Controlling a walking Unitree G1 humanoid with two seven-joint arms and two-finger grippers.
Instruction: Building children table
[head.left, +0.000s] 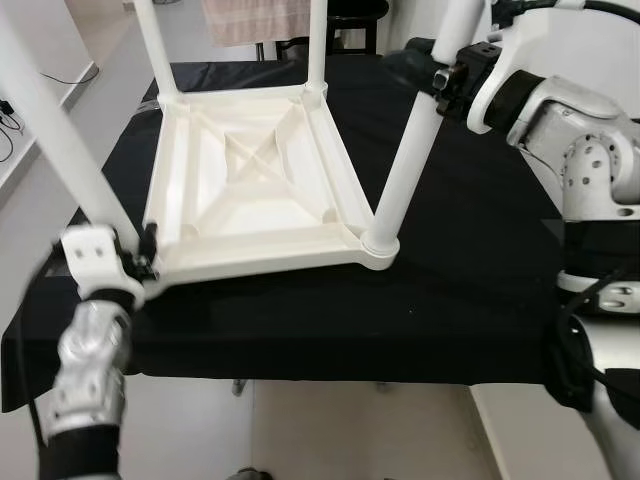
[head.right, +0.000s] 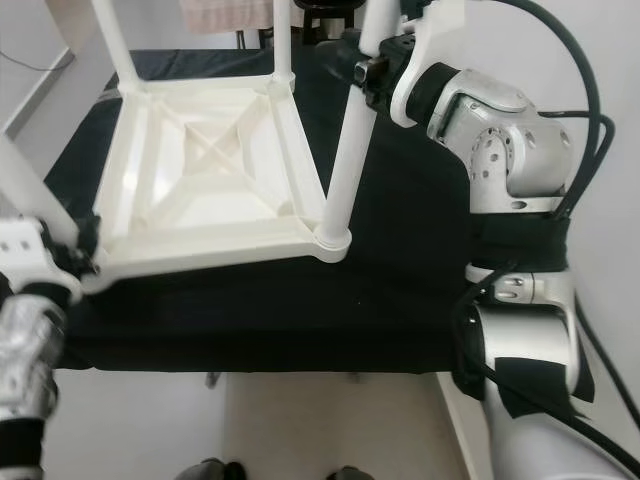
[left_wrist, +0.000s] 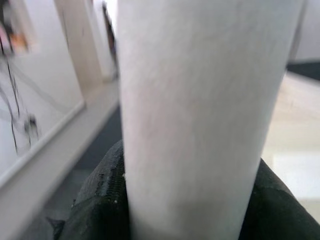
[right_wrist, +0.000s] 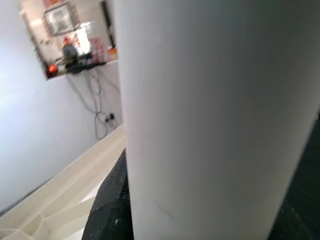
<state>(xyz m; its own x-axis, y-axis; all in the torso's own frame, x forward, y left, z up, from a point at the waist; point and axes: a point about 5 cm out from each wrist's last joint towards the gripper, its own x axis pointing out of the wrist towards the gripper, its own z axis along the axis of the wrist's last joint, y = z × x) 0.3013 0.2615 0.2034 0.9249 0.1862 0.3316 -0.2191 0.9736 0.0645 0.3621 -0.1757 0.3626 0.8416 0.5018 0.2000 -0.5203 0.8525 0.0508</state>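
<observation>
L arm low at near-left, silver forearm rising to a white wrist; left gripper clamped w/ black fingers round a white leg. R arm bent at elbow, reaching up and inward from the right side; right gripper closed round another white leg, high up on it.

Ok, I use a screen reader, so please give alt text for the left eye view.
A white children's table lies upside down on a black cloth, its legs in the air. The right gripper clasps the near right leg; the left gripper holds the near left leg.
</observation>
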